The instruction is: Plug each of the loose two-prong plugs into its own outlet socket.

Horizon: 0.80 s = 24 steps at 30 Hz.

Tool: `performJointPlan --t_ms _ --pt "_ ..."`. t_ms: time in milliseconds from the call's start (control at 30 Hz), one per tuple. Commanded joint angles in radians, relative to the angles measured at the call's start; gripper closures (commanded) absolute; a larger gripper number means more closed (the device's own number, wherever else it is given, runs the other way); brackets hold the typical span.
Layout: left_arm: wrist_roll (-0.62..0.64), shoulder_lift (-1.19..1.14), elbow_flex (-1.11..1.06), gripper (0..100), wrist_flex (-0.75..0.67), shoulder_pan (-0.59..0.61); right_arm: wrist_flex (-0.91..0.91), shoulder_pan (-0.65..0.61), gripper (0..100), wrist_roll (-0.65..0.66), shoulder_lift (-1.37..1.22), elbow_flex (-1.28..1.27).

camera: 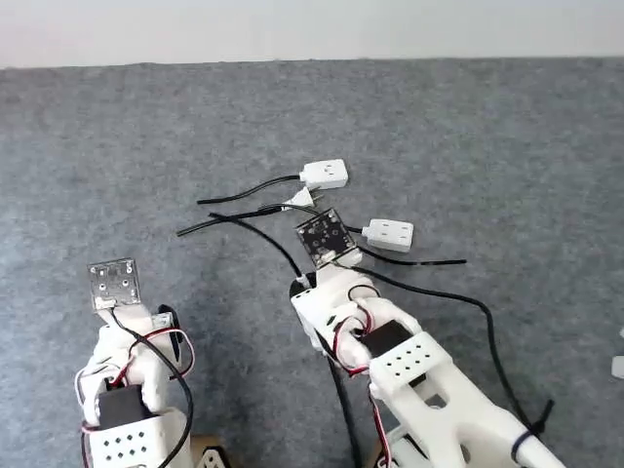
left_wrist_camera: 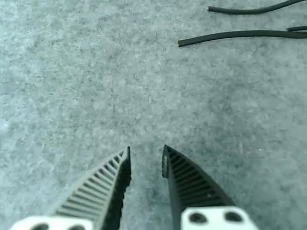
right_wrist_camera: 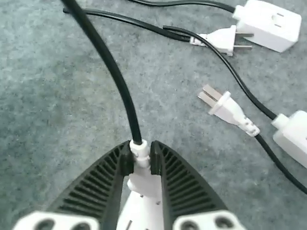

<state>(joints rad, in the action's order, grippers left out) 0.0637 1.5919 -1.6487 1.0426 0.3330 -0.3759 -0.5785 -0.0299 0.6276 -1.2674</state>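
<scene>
Grey, felt-like fabric is covering the table (camera: pixel 507 136), and cords and fittings are lying on it in front of the two arms. The right gripper (right_wrist_camera: pixel 140 152) is clamping its jaws on a white cord-end block (right_wrist_camera: pixel 144 189), right where a thick black cord (right_wrist_camera: pixel 105 62) is leaving it. The pictures are not showing clearly whether that block is a plug or a socket.

Beyond it, two loose white two-prong plugs are lying flat on the fabric, neither one plugged in. The nearer plug (right_wrist_camera: pixel 225 106) is resting beside the nearer outlet socket (right_wrist_camera: pixel 292 139), with its prongs facing away from that socket. The farther plug (right_wrist_camera: pixel 220 40) is pointing its prongs toward the farther outlet socket (right_wrist_camera: pixel 266 24) and is lying just beside it. A thin black cord (right_wrist_camera: pixel 240 81) is running between the two plugs.

In the high view the farther plug (camera: pixel 302 200) is sitting just below its white socket (camera: pixel 325 175), while the other socket (camera: pixel 390 233) is lying to the right of the right arm's wrist.

The left gripper (left_wrist_camera: pixel 146 155) is hanging over bare fabric, well apart from the plugs, with its jaws narrowly apart and gripping nothing. Two black cord ends (left_wrist_camera: pixel 230 34) are lying farther off.
</scene>
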Motion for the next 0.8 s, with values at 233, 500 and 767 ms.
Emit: performJointPlan --t_ms 233,500,767 --pt "-0.008 -0.003 0.05 90 -0.011 -0.005 -0.076 0.061 99.1 0.012 -0.021 -0.018" --pt "-0.006 -0.003 0.05 90 -0.012 -0.003 0.081 0.11 99.1 -0.017 -0.033 -0.031" --pt "-0.002 -0.003 0.048 90 -0.038 0.046 0.183 0.116 99.1 -0.014 -0.035 -0.043"
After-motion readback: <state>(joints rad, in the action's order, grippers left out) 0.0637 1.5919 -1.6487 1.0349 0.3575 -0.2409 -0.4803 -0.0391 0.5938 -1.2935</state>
